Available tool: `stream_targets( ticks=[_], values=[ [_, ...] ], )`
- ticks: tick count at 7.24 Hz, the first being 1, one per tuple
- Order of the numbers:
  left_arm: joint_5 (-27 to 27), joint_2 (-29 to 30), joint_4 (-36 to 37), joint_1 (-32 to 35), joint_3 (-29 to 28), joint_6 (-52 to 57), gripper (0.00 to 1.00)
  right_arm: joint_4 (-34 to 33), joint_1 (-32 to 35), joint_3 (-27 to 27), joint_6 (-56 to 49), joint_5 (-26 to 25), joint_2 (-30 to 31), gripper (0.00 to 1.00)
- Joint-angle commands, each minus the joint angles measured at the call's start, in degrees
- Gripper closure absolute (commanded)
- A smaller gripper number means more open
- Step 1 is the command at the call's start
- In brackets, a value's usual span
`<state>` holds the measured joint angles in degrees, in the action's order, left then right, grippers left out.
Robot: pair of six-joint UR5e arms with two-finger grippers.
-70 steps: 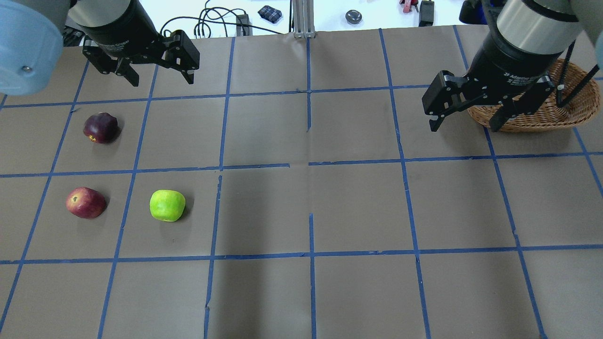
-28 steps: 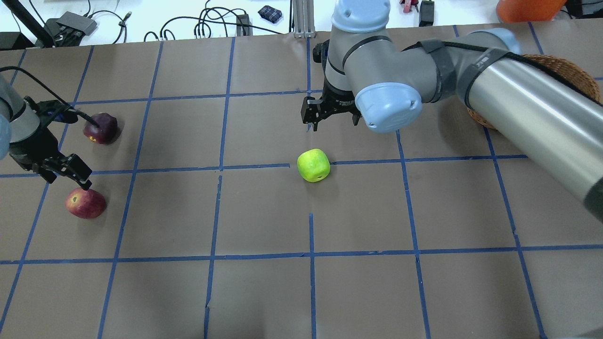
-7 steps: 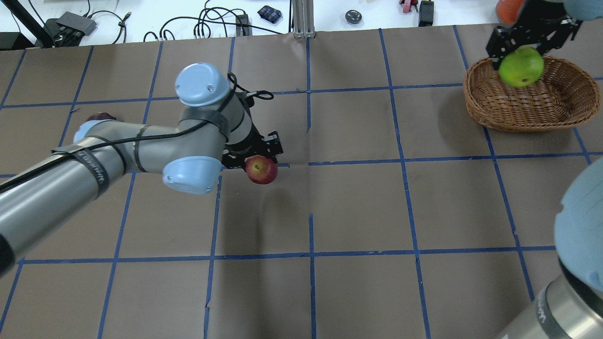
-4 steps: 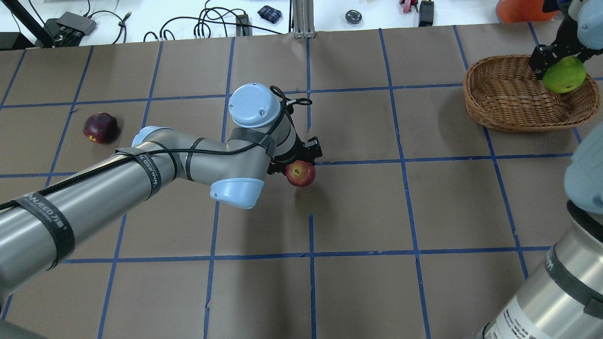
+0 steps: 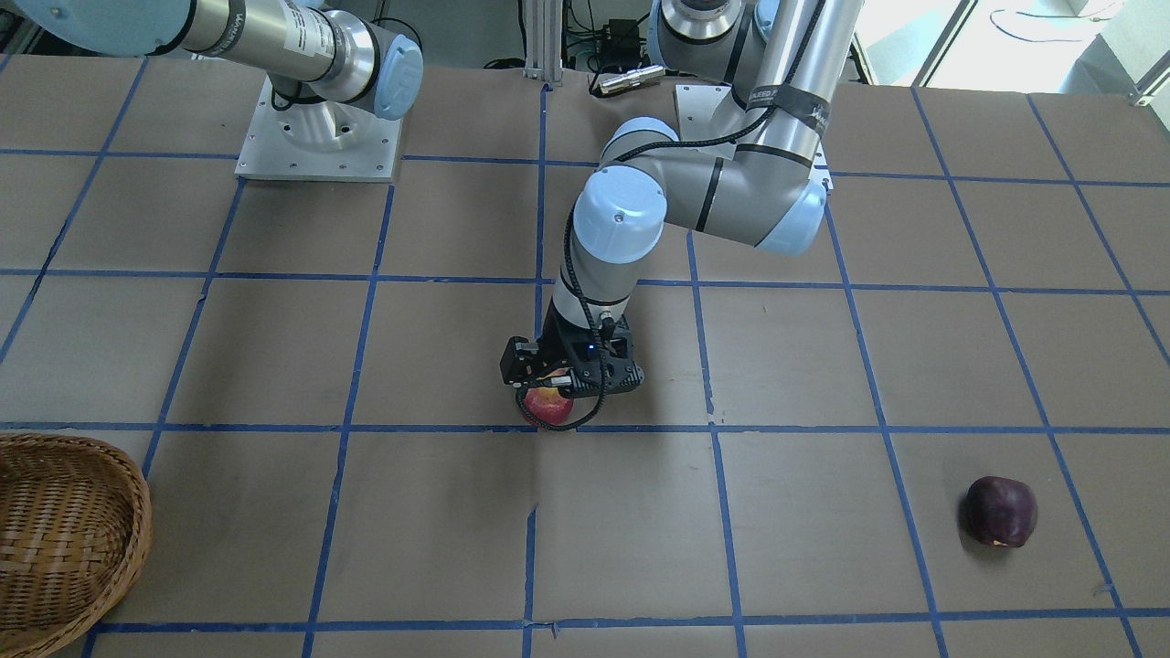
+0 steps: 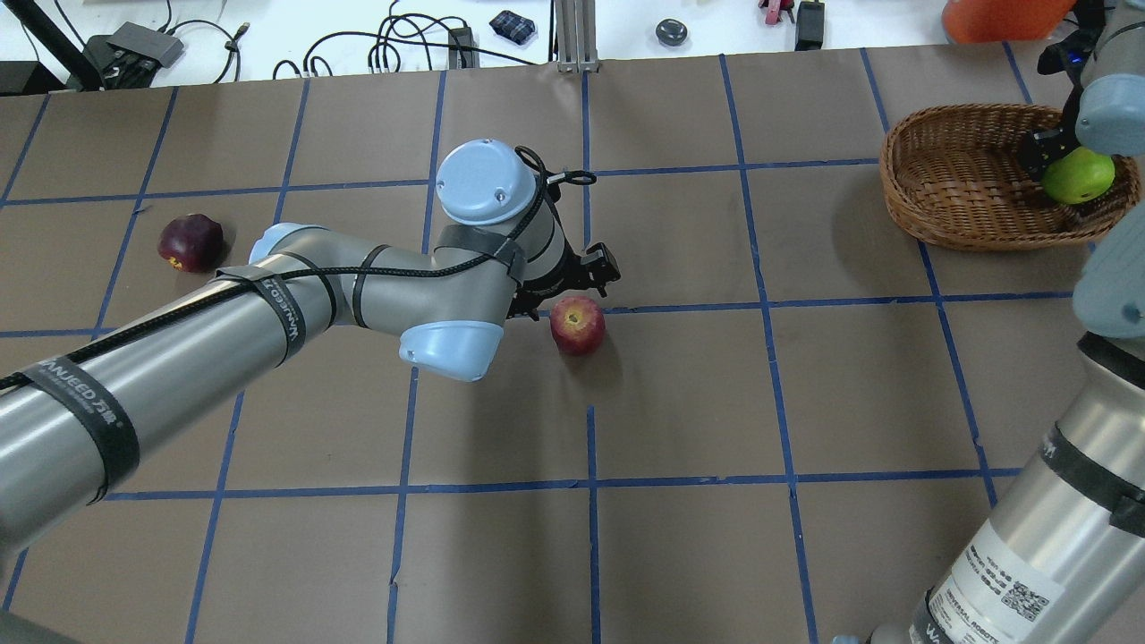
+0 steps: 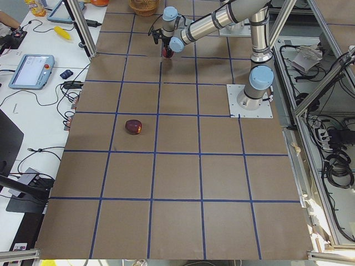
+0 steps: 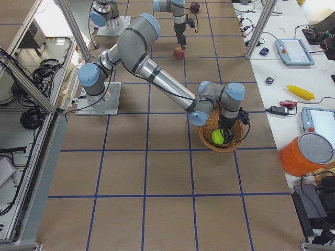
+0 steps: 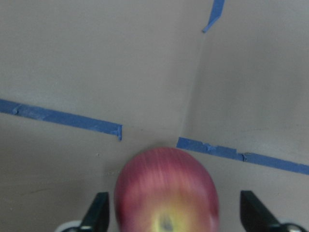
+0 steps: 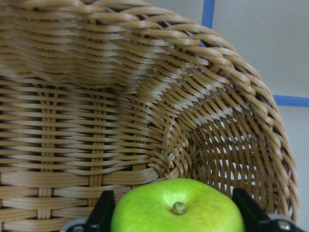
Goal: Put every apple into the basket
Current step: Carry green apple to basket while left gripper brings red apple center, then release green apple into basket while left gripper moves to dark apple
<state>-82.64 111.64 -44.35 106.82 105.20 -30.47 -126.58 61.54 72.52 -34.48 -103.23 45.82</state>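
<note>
My right pincer (image 10: 174, 217) is letting go of the bright lime-green round apple (image 6: 1078, 174) inside the shallow oval tan wicker basket (image 6: 948, 233); my left pincer (image 9: 174, 217) gapes wide around the red round apple (image 6: 577, 324) well apart from the basket, dark maroon round apple (image 6: 190, 241) farthest, untouched.

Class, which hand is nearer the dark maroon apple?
Left. The left hand is mid-table, at the red apple; the right hand is farther, in the basket at the opposite end.
</note>
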Motion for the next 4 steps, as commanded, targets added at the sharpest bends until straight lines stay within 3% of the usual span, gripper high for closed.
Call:
stream_targets(
  ticks=[1,3,4],
  values=[
    [-0.1,-4.5,-8.9,-10.2,-1.0,15.9,0.0,-0.6,-0.3,0.0,-0.1,0.0,-0.6,0.0],
    [-0.2,-7.1,-20.0,-22.2,-5.3,32.8,0.0,1.5,0.3,0.0,-0.1,-0.2,2.7,0.0],
    [-2.5,-5.8,-21.0,-26.6,-7.6,43.8,0.0,6.0,1.5,0.0,0.3,0.2,5.8,0.0]
  ],
)
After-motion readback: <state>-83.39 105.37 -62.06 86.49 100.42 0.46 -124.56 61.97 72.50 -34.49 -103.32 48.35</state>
